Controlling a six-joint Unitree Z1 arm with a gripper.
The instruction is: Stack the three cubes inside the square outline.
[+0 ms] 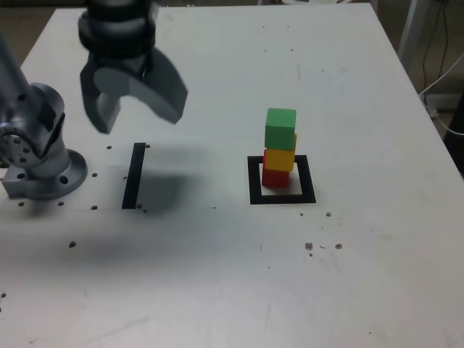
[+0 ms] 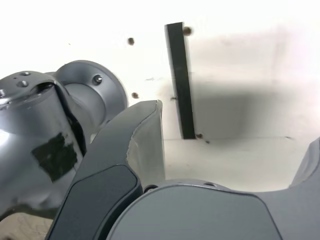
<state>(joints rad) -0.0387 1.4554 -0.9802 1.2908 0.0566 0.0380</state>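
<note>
The three cubes stand in one stack in the exterior view: the red cube at the bottom, the yellow cube on it, the green cube on top, slightly offset. The stack rests inside the square outline of black tape. My gripper hangs high over the table at the exterior view's left, far from the stack, open and empty. In the wrist view its fingers stand wide apart over bare table, and the cubes are out of that view.
A straight black tape strip lies on the white table below the gripper. The arm's grey round base is bolted at the exterior view's left. Small dark specks dot the table.
</note>
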